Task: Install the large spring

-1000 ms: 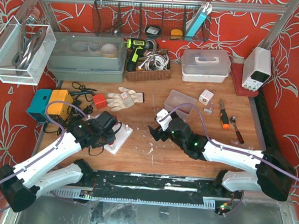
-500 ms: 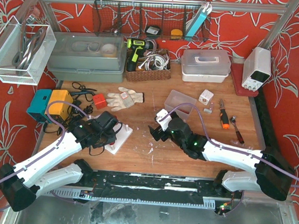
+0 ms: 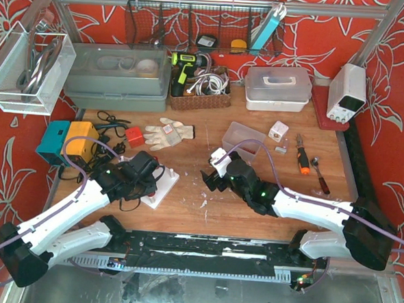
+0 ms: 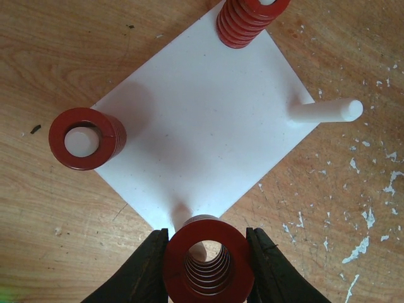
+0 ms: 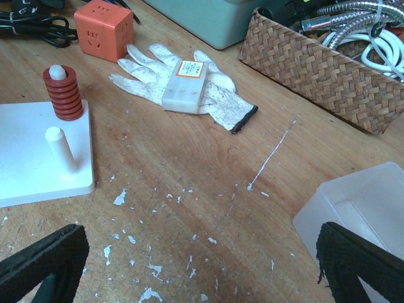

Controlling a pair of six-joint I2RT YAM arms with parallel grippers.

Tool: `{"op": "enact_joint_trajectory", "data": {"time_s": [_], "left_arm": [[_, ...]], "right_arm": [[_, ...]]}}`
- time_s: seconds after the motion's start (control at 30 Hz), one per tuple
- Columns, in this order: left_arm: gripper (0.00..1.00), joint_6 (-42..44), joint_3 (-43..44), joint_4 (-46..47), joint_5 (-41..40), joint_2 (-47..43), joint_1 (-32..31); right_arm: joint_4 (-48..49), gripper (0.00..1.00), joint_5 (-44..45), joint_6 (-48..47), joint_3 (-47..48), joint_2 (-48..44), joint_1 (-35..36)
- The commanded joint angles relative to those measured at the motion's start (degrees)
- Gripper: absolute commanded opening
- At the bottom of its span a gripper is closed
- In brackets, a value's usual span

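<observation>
Left jaws: clamped tight on the big spring (image 4: 208,262), one finger each side!
Where: upright at the plate's (image 4: 202,126) near corner, a peg tip showing inside its coils.
Pegs: two wear springs, one peg (image 4: 325,112) stands bare.
Right jaws: spread wide, nothing between them, above the surface (image 5: 189,158).

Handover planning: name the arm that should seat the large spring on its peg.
Left. The left gripper clamps the large spring over a peg on the white plate; the right gripper hangs open and empty.
</observation>
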Motion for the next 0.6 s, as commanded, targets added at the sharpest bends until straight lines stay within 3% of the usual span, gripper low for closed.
{"op": "enact_joint_trajectory", "data": {"time_s": [0.0,0.4,0.57], "left_arm": [[0.0,1.2,-1.2,-3.6,0.0,-0.2,-0.6],[0.0,3.1,-3.8,0.0,2.0,-0.9,-0.6],[0.19,3.1,-6.3,4.4,2.7,-0.1,-0.6]], "right_arm": [[-0.1,0.99,1.2,-0.5,0.4,0.0,-0.4],[-0.1,0.99,1.1,-0.5,0.4,-0.1,-0.4],[-0.2,0.99,1.4,-0.6,0.2,-0.6,-0.5]]}}
